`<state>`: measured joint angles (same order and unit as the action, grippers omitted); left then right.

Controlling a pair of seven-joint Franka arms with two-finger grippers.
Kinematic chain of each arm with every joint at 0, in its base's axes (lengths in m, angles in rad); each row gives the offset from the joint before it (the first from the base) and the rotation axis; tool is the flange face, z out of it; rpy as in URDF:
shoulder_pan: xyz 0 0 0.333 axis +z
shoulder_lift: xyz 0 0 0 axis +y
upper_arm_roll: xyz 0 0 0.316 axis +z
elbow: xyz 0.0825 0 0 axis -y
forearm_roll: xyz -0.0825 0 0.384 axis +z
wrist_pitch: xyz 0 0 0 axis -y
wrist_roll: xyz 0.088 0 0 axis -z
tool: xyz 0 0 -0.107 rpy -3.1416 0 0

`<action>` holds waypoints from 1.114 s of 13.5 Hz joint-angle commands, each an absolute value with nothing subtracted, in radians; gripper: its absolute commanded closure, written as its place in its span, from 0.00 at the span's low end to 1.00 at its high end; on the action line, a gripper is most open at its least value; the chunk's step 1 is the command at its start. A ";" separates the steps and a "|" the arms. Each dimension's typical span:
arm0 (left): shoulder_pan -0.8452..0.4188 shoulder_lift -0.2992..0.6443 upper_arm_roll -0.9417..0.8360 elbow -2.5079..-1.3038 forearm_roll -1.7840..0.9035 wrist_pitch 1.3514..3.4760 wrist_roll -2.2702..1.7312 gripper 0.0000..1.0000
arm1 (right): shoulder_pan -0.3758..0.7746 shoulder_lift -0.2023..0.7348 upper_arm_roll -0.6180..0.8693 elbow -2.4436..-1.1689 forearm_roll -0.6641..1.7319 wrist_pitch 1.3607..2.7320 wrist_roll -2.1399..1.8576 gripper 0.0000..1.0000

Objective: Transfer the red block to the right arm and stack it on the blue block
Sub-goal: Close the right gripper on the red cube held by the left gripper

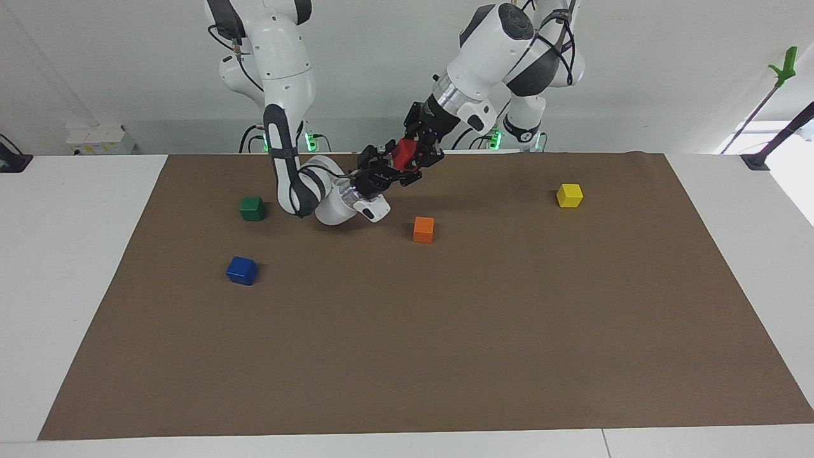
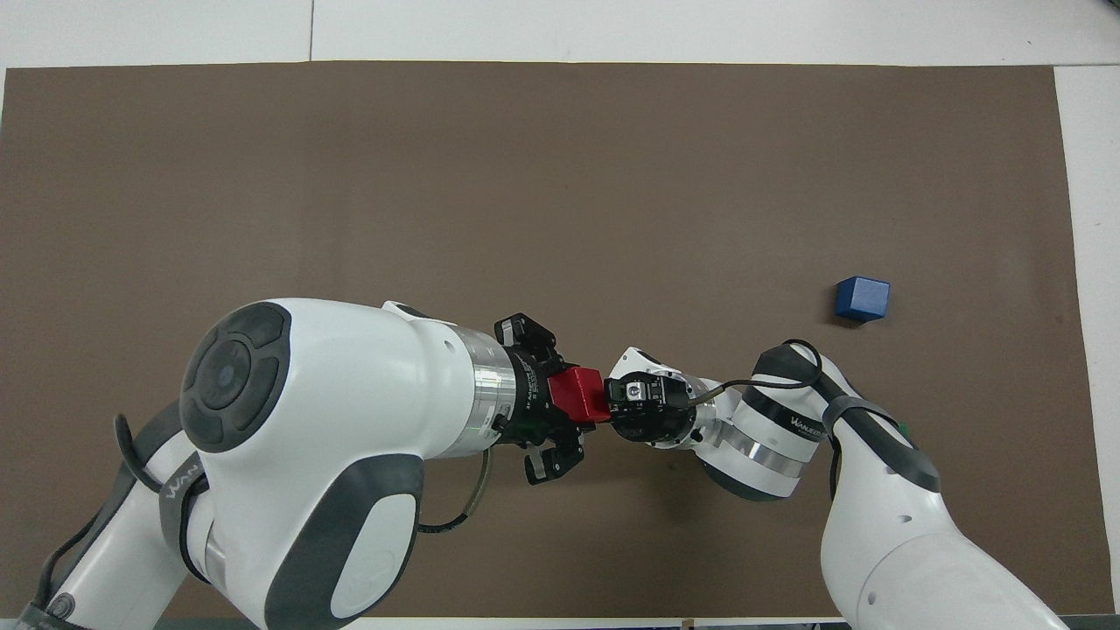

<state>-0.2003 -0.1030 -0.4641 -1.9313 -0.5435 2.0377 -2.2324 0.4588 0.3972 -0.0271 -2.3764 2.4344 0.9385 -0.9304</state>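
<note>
Both arms met in the air above the brown mat (image 1: pixel 445 331), near the robots' edge of it and about midway between the two bases. The red block (image 1: pixel 403 154) hung there between the two grippers, clear of the mat.

The left gripper (image 1: pixel 416 152) came down at a slant from its base. Its fingers sat on either side of the red block (image 2: pixel 577 393), closed on it. In the overhead view the block sat right at the end of that gripper (image 2: pixel 569 402).

The right gripper (image 1: pixel 381 170) reached in from the right arm (image 1: pixel 286 127), whose forearm bent low over the mat and turned up toward the block. Its tip (image 2: pixel 617 398) met the block's other end. Whether its jaws were closed on the block or merely around it, I could not tell.

The blue block (image 1: pixel 241 270) sat on the mat toward the right arm's end, farther from the robots than the green block (image 1: pixel 252 208). It (image 2: pixel 862 298) lay well apart from both grippers, nothing on it.

The orange block (image 1: pixel 423 229) rested on the mat farther from the robots than the meeting point, near the middle. The yellow block (image 1: pixel 569 195) stood alone toward the left arm's end.
</note>
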 commanded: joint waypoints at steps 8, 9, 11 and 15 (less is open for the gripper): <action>-0.229 -0.146 -0.449 -1.977 -0.609 2.060 -2.198 1.00 | 0.448 0.399 -0.025 -2.384 2.456 0.982 -0.896 0.45; -0.229 -0.149 -0.449 -1.979 -0.609 2.060 -2.197 1.00 | 0.448 0.391 -0.025 -2.390 2.456 0.976 -0.894 0.59; -0.229 -0.150 -0.449 -1.980 -0.609 2.059 -2.197 1.00 | 0.445 0.371 -0.026 -2.405 2.451 0.974 -0.876 1.00; -0.227 -0.150 -0.449 -1.980 -0.609 2.057 -2.197 1.00 | 0.445 0.354 -0.028 -2.407 2.439 0.991 -0.830 1.00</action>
